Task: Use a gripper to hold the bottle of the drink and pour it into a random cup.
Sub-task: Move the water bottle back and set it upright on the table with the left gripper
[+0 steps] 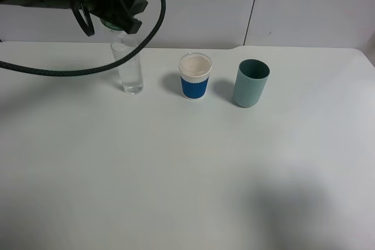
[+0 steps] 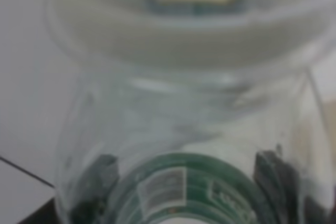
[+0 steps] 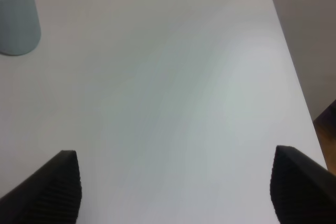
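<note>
My left gripper [image 1: 126,11] hangs high up, left of the middle, shut on the bottle of the drink [image 1: 112,24], a clear bottle with a green label. The bottle is tipped, its neck pointing down at the mouth of the cup [image 1: 130,67], a tall clear glass standing just below it. In the left wrist view the bottle [image 2: 184,192] fills the frame, blurred, with a black finger [image 2: 102,170] on each side of the green label. My right gripper [image 3: 176,187] is open above bare table, nothing between its fingers [image 3: 58,182], and it does not show in the exterior high view.
A blue-and-white cup [image 1: 195,76] stands right of the glass, and a teal-green cup [image 1: 252,83] [image 3: 16,17] right of that. The left arm's black cable [image 1: 70,69] loops low over the white table [image 1: 187,174]. The table's right edge [image 3: 294,77] lies near my right gripper.
</note>
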